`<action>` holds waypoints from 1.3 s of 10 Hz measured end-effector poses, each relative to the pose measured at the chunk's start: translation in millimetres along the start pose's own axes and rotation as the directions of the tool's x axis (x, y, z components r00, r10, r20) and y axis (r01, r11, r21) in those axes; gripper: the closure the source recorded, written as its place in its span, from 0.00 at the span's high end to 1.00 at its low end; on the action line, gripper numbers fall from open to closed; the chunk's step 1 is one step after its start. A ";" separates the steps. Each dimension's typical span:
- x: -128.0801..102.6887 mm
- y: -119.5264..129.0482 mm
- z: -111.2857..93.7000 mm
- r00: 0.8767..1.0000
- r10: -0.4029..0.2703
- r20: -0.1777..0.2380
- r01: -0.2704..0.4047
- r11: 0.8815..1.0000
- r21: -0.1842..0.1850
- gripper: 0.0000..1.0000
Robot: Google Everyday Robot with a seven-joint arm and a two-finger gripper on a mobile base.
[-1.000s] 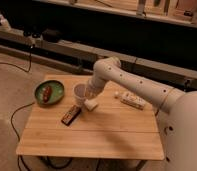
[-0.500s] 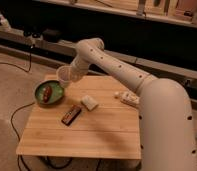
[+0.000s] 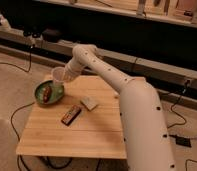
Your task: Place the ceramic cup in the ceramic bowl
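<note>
Holding the cup (image 3: 57, 75) in closed fingers, the gripper (image 3: 63, 76) hangs just above the bowl's (image 3: 40, 88) far rim, at the desk's (image 3: 92, 132) left corner.

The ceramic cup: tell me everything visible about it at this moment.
The ceramic cup is small, plain white and round, with no handle showing and a smooth glazed look. It is off the table, held at the arm's end by the shut claw, which sits at its right side. It hangs over the right rim of the green ceramic bowl, apparently not touching it. The bowl already holds a brownish item. Whether the cup is tilted cannot be told.
</note>
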 end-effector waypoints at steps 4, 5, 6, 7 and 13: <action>-9.5 -4.4 28.8 0.994 -0.072 0.083 0.073 0.997 -0.013 0.00; -10.9 -2.4 32.8 0.992 -0.074 0.105 0.078 0.997 -0.031 0.04; -12.0 -0.4 36.1 0.990 -0.073 0.123 0.079 0.996 -0.047 0.12; -12.9 -0.4 39.1 0.987 -0.073 0.141 0.082 0.995 -0.061 0.23; -4.2 4.7 47.2 0.985 -0.075 0.157 0.093 0.989 -0.112 0.79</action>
